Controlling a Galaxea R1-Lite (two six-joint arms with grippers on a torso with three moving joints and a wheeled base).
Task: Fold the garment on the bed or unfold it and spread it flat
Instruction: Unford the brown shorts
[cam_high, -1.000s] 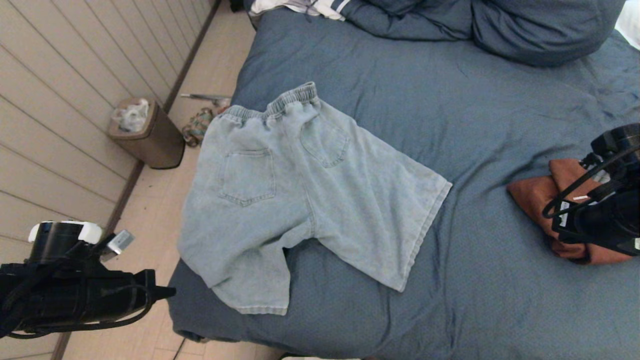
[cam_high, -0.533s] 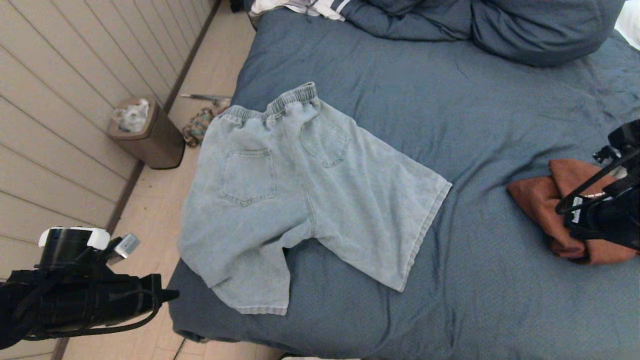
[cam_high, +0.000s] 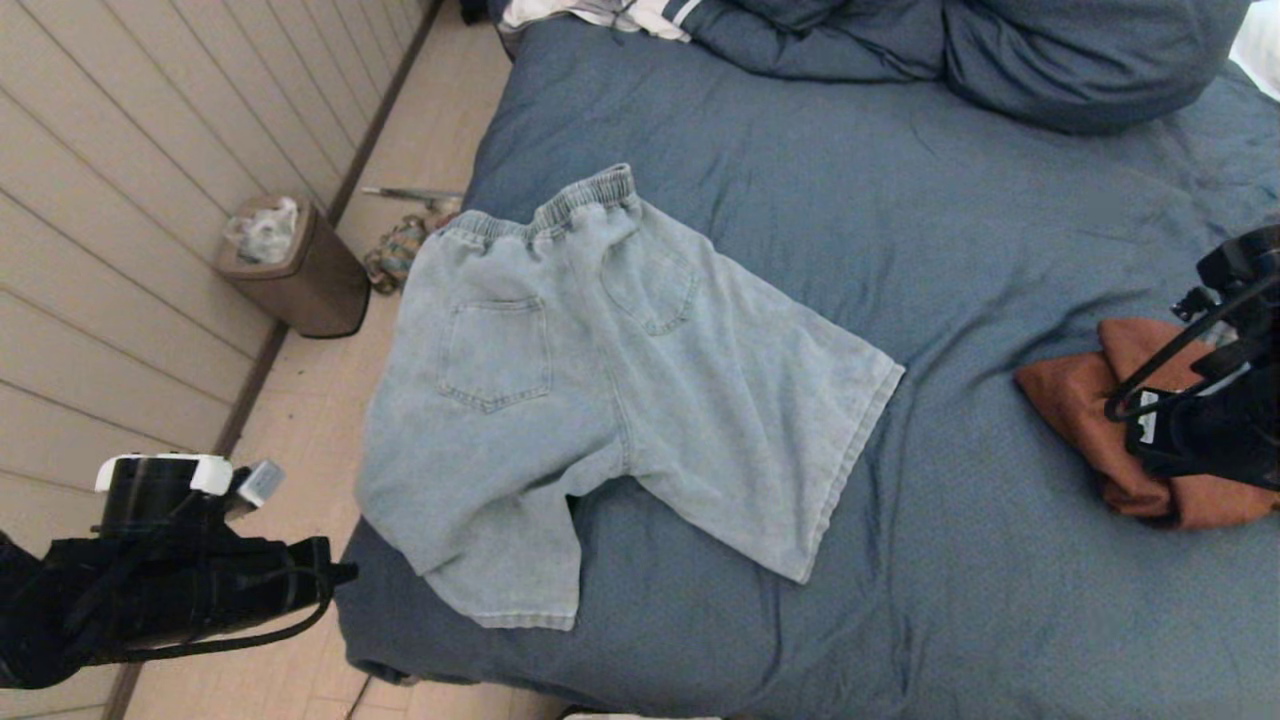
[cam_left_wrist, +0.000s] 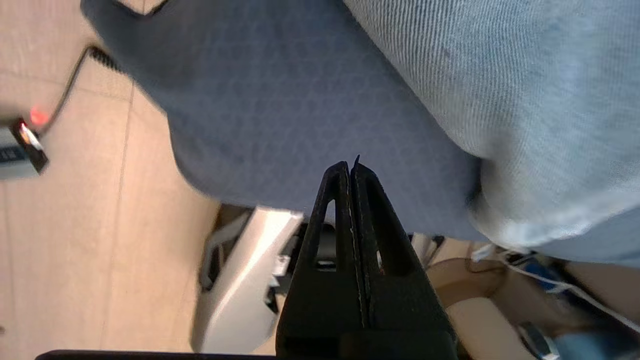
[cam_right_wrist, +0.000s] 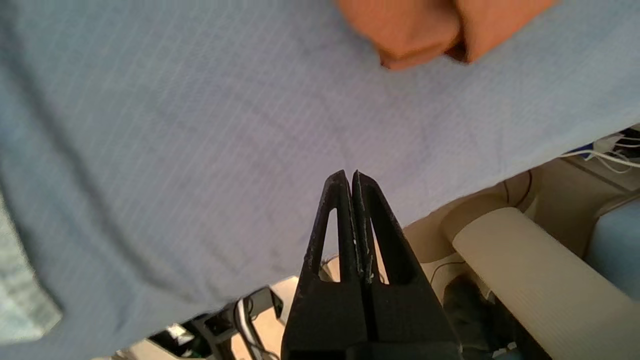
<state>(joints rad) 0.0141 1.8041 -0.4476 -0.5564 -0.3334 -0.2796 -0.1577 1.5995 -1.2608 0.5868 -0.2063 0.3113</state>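
At seven o'clock the left gripper (cam_left_wrist: 351, 167) hangs clenched, empty, off the slate-blue bed (cam_high: 1000, 200). At three o'clock the right gripper (cam_right_wrist: 352, 177), likewise clenched, hovers beside a rust-orange folded cloth (cam_high: 1075, 395). Pale denim shorts (cam_high: 600, 400) lie spread centrally; blue pillows (cam_high: 1050, 50) at twelve.

Denim shorts spread on the bed

Light denim shorts (cam_high: 600, 400) lie back-pockets-up on the slate-blue bed (cam_high: 1000, 220), one leg overhanging its left edge. A folded rust-brown garment (cam_high: 1085, 410) lies well apart at right. A bin (cam_high: 295, 265) stands on the floor.
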